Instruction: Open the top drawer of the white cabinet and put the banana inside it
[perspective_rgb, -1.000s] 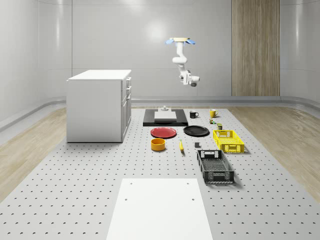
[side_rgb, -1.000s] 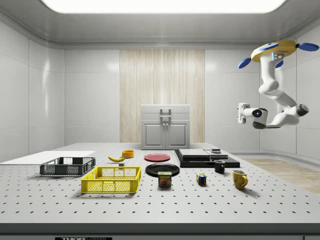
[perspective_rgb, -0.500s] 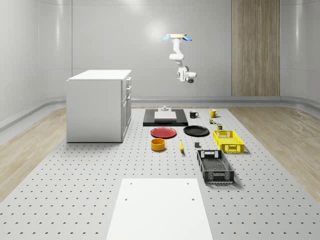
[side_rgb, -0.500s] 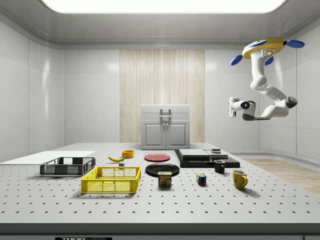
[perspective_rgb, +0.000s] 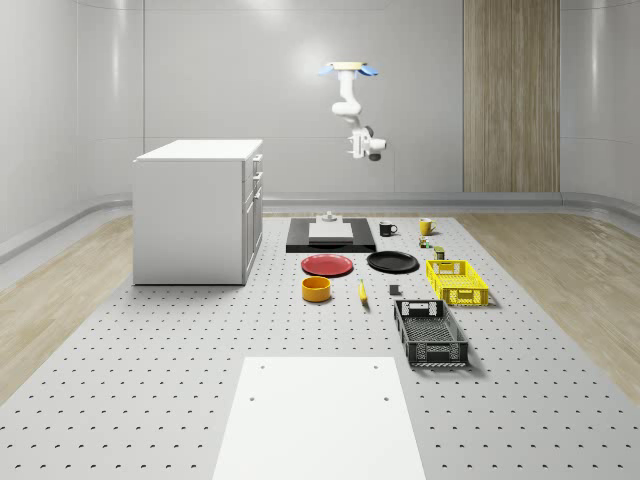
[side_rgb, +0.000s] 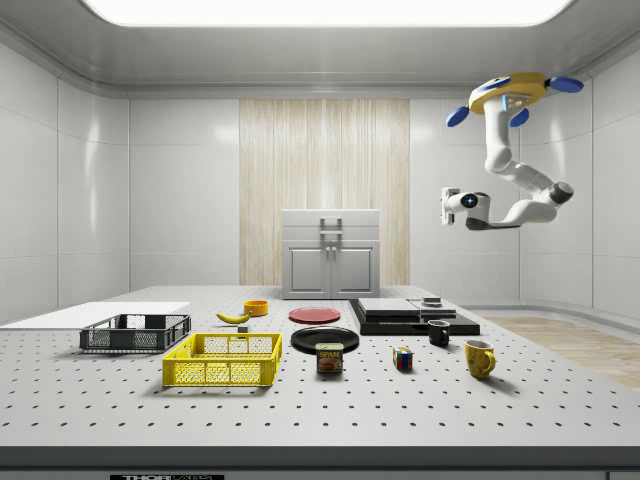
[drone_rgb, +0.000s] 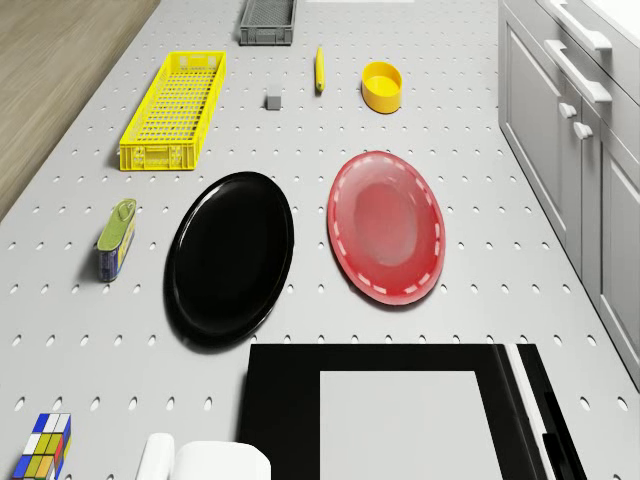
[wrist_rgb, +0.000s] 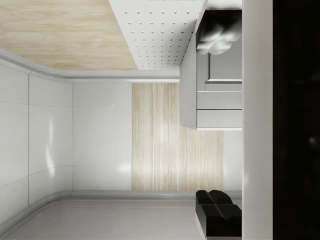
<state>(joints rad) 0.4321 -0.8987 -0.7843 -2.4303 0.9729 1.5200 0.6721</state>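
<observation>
Tool (side_rgb: 447, 207) hangs high above the black slab (side_rgb: 405, 314), fingers' state impossible to tell. Drone (side_rgb: 512, 92) hovers well above the desk (perspective_rgb: 180, 370). Banana (perspective_rgb: 362, 291) lies on the desk, well apart from the white cabinet (perspective_rgb: 197, 210), just beside the orange bowl (perspective_rgb: 316, 289).

Drone (perspective_rgb: 348, 70) hovers high over the table's far end, above the black slab (perspective_rgb: 331, 235); open air all around arm and gripper (side_rgb: 449, 205). Cabinet (perspective_rgb: 198, 210) front faces a bare strip of table (perspective_rgb: 150, 380); nearest obstacles are red plate (perspective_rgb: 328, 265) and orange bowl (perspective_rgb: 316, 289). Banana (perspective_rgb: 362, 291) lies between bowl and small cube (drone_rgb: 272, 101), free from above. Crates (perspective_rgb: 457, 281) line the far side edge.
</observation>
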